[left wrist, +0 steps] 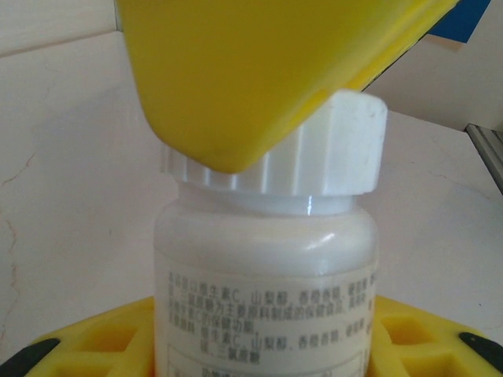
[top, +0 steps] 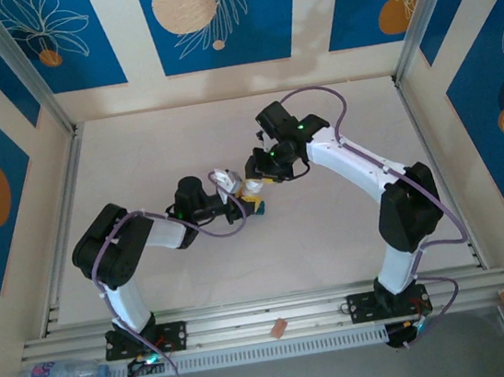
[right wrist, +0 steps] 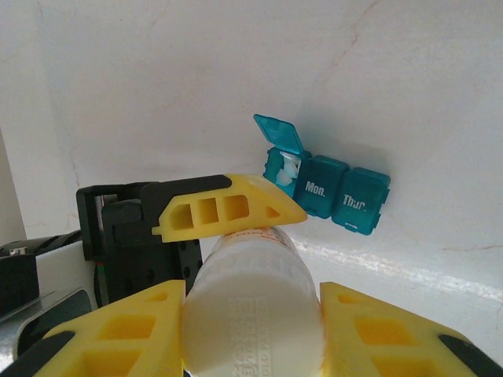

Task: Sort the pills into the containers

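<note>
Presently | left gripper (left wrist: 259,349) clamps body of small white round plastic bottle (left wrist: 267,259) | right gripper (right wrist: 251,314) pinches ribbed white cap (right wrist: 250,326) | teal plastic three-compartment containers (right wrist: 324,190) lie ahead of right gripper, one lid (right wrist: 279,133) raised | judged light, stiff, skiddy; grip long sides.

Blue floral wall panels (top: 250,31), pale tabletop (top: 136,157)

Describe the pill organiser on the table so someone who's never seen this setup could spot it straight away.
Look to the middle of the pale table, where the left gripper and right gripper meet on a white bottle. Beside the bottle lies a teal strip of three joined boxes. It alone is teal, one end lid flipped up, the others marked Mon. and Thur.
</note>
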